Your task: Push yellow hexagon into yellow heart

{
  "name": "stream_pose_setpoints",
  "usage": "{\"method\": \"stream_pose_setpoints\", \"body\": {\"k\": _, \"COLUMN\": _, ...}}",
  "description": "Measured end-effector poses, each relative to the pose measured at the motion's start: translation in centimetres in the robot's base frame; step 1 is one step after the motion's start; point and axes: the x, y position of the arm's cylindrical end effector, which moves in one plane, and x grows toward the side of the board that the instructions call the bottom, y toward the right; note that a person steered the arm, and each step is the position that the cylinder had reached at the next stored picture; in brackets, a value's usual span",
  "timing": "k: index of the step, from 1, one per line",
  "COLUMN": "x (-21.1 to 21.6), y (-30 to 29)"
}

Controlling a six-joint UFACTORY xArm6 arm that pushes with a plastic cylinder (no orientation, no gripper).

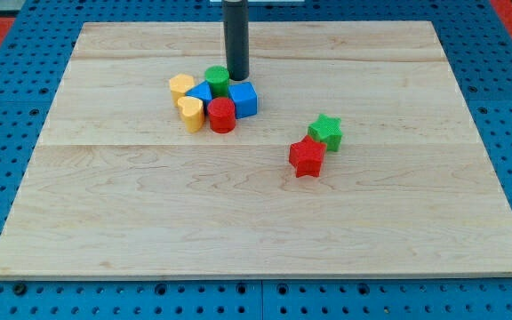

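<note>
Red star (pixel 307 158): nearest the camera, touching the green star (pixel 326 132), well to the view's right of and below our tip (pixel 237 77).
Tip: a bare rod holding nothing, beside the green cylinder (pixel 217 80).
Yellow hexagon (pixel 181 86): left of our tip, just above the yellow heart (pixel 190 113).
Board (pixel 256 222): open wood toward the left edge.

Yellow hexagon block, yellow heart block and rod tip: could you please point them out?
yellow hexagon block (pixel 181 85), camera view, top face.
yellow heart block (pixel 189 108), camera view, top face.
my tip (pixel 237 76), camera view, rod's lower end.
</note>
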Motion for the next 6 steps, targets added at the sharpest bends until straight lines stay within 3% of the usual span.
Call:
{"method": "stream_pose_setpoints", "body": {"k": 1, "x": -0.2, "y": -4.9}}
{"method": "stream_pose_setpoints", "body": {"k": 3, "x": -0.2, "y": -7.1}}
{"method": "stream_pose_setpoints", "body": {"k": 4, "x": -0.4, "y": -12.4}}
{"method": "stream_pose_setpoints", "body": {"k": 5, "x": 3.0, "y": -16.0}}
{"method": "stream_pose_setpoints", "body": {"k": 6, "x": 4.7, "y": -13.7}}
